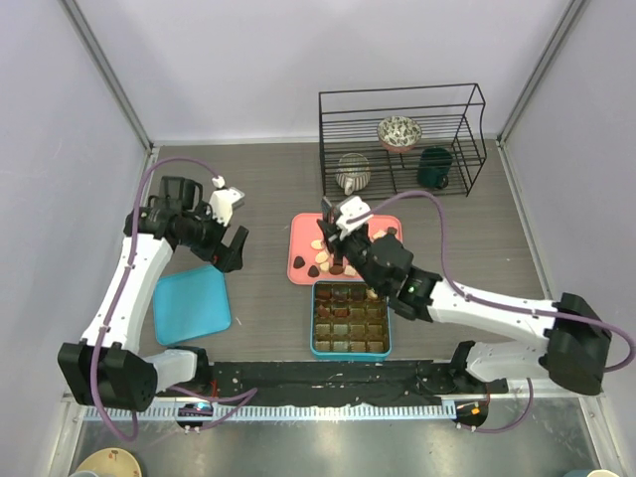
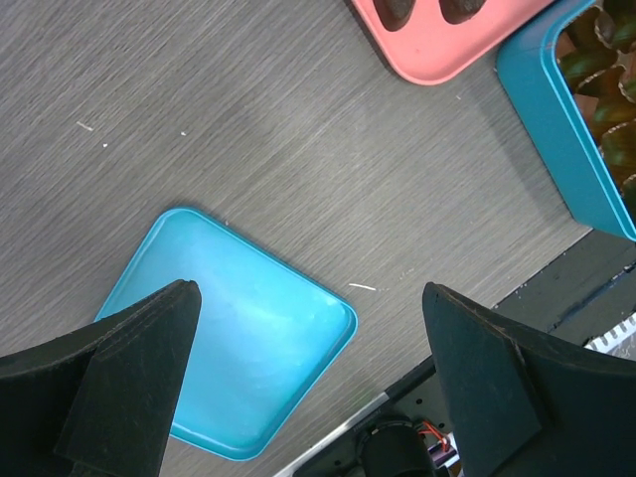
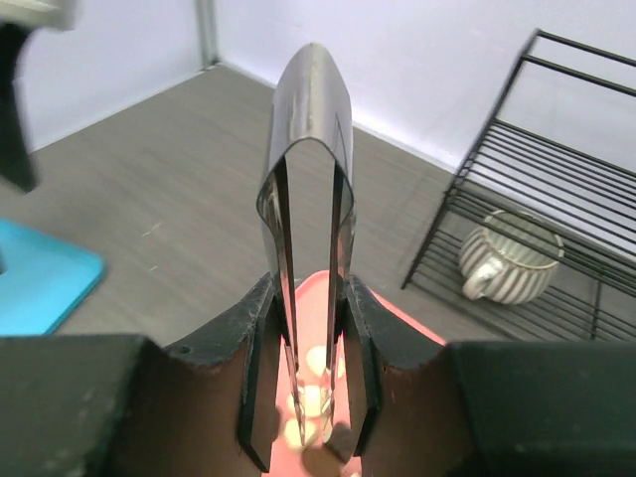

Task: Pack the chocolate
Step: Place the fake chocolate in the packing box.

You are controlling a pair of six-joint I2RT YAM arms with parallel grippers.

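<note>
The chocolate (image 1: 320,245) lies as small cream and brown pieces on the pink tray (image 1: 301,237). My right gripper (image 1: 343,245) hangs over that tray, shut on a pair of metal tongs (image 3: 310,129). The tongs' tips reach down to the cream pieces (image 3: 310,399); whether they pinch one I cannot tell. The teal box (image 1: 350,320) with brown compartments sits just in front of the tray and holds several pieces. My left gripper (image 1: 231,253) stands open above the teal lid (image 2: 229,328), with nothing between its fingers (image 2: 139,368).
A black wire rack (image 1: 397,139) at the back right holds a patterned bowl (image 1: 399,131), a striped cup (image 1: 353,173) and a dark green mug (image 1: 434,167). The teal lid (image 1: 191,303) lies at the left front. The table's black front edge (image 2: 556,288) runs near the lid.
</note>
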